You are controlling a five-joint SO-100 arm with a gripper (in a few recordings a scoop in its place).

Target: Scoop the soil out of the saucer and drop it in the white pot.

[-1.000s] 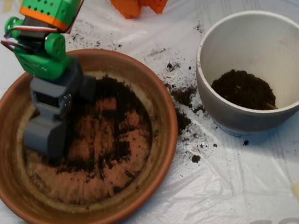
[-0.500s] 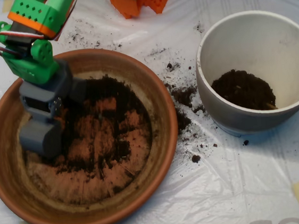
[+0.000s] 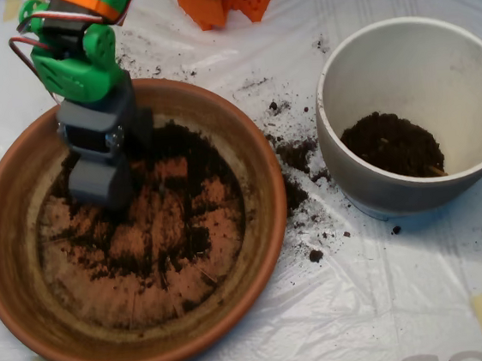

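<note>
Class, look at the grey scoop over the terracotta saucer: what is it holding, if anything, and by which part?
It cannot be told. The scoop sits low over the soil in the saucer, its inside hidden.

Green-and-orange arm (image 3: 76, 43) from the upper left, grey gripper (image 3: 100, 180) pointing downward.

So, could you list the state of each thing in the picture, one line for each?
Saucer: upright, thin patchy soil inside, much bare floor showing.
Soil: thickest at the saucer's upper part; a heap in the pot; crumbs spilled between them.
Pot: upright, partly filled, mostly empty.
Scoop: low over the saucer's upper left.
Plastic sheet: wrinkled, dirty near the pot.
</note>
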